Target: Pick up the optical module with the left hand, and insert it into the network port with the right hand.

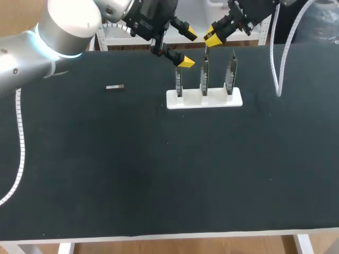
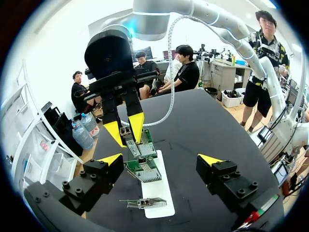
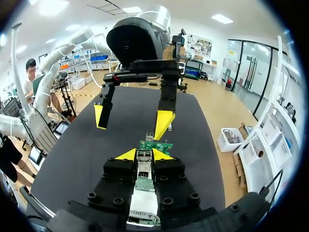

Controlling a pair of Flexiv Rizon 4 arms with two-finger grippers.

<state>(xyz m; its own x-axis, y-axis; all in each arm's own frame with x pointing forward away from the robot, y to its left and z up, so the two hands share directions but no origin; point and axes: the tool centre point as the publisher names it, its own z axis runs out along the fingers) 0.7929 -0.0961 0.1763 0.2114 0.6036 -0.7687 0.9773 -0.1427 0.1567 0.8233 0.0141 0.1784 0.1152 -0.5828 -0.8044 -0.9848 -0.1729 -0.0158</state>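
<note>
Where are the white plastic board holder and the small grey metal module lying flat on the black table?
white plastic board holder [image 1: 192, 101], head view, front wall between two boards.
small grey metal module [image 1: 115, 87], head view, middle of its body.

A wide table with a matte black top, pale along its near edge.

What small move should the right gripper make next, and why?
Probably ease the right gripper forward: it is shut on the optical module, the green board stands just ahead, and the left gripper is open, apart.
</note>
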